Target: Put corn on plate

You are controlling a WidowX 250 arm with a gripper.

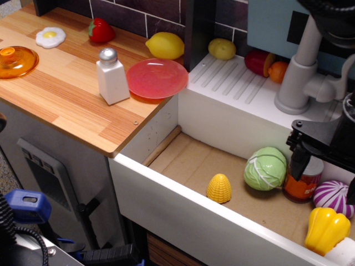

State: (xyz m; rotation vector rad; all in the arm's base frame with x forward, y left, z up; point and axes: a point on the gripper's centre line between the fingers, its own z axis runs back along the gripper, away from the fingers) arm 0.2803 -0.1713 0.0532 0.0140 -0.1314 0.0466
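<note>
The corn, a small yellow dome with bumpy kernel rows, stands upright on the brown floor of the sink basin, near its front wall. The pink-red plate lies empty on the wooden counter, at its right edge beside the sink. My gripper hangs at the right edge of the view, above the far right of the basin and partly cut off. Its fingers look spread apart and hold nothing. It is well to the right of the corn, over an orange can.
In the basin are a green cabbage, a purple-white striped vegetable and a yellow bell pepper. On the counter are a salt shaker, a lemon, an orange lid, a fried egg. A grey faucet stands behind the basin.
</note>
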